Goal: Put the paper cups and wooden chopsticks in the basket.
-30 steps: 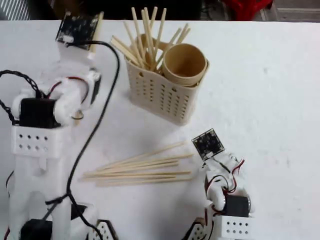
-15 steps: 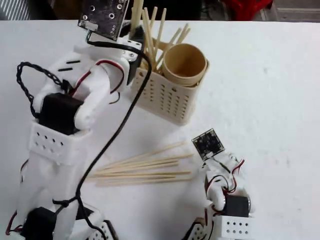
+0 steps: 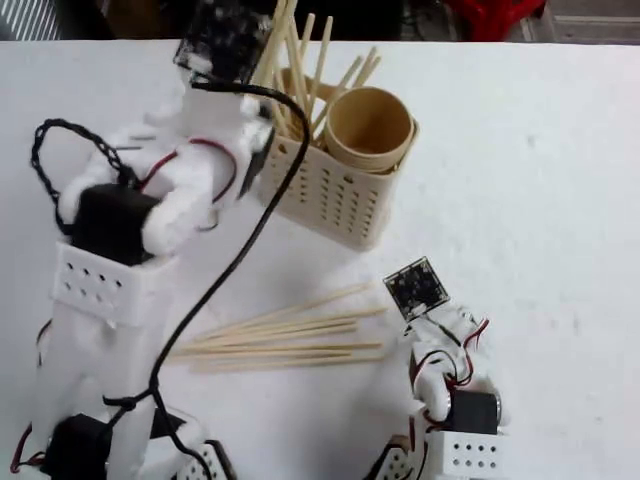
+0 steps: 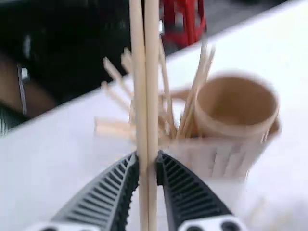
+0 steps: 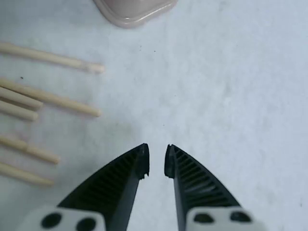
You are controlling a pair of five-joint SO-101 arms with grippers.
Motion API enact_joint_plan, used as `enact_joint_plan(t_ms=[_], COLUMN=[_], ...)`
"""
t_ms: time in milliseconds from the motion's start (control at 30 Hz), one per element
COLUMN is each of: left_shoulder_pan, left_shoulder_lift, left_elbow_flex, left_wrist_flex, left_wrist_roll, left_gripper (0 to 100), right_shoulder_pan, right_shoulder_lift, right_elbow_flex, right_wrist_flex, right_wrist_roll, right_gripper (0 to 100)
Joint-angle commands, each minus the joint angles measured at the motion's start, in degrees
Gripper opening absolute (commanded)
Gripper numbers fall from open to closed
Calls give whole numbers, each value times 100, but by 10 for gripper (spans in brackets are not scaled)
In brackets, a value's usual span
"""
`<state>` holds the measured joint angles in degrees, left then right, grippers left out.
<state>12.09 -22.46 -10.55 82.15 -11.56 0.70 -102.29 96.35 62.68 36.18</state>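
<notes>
— Over the left end of the basket (image 3: 330, 190), what is the left end effector (image 4: 147, 156) holding?

— Two wooden chopsticks (image 4: 144, 72), clamped side by side between its fingers. Their long axis stands close to upright, running straight out past the fingertips and on beyond the frame in the left wrist view.

— And what sits in the basket?

— More chopsticks (image 3: 300, 70), standing on end and fanning outward at different tilts, tips up. The paper cups (image 3: 368, 128) are nested at the right end, mouth up and tipped a little.

— Where are the other sticks?

— A loose bundle of chopsticks (image 3: 280, 335) lies flat on the table (image 3: 540, 200), in front of the basket. They run across it from left to right in the high view, slightly fanned, with their right ends angled up toward the basket.

— And the right end effector (image 5: 156, 161)?

— It hangs low over the table just beside those right ends, its fingers a narrow gap apart with nothing between them.

— What about the surface and the room?

— The table is white. Past its far edge the room is dark, with something red (image 3: 495, 15) standing there.
</notes>
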Motion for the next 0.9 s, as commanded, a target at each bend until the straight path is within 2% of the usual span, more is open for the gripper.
enact_joint_plan(t_ms=[0,67,133,267,367,500,633,733,867], left_shoulder_pan=[-655,-1059,-1455,-1938,-1921,-1877,-1499,-1235,-1235], left_shoulder_lift=[-57,-48,-48,4,13,22,22,-13,4], left_elbow_flex=[475,1125,2022,3903,4967,5732,6637,7112,7235], left_wrist_flex=[905,967,633,-914,-2084,-3007,-3912,-4343,-4501], left_wrist_roll=[-299,-633,-1055,-1574,-1741,-1723,-1714,-1723,-1714], left_gripper=[24,23,23,23,23,24,24,24,24], right_shoulder_pan=[-31,-31,-31,-31,-31,-31,-31,-31,-31], right_shoulder_lift=[-31,-31,-31,-31,-31,-31,-31,-31,-31], right_elbow_flex=[53,53,53,53,53,53,53,53,53], right_wrist_flex=[-48,-48,-48,-48,-48,-48,-48,-48,-48], right_wrist_roll=[35,35,35,35,35,35,35,35,35], right_gripper=[70,70,70,70,70,70,70,70,70])
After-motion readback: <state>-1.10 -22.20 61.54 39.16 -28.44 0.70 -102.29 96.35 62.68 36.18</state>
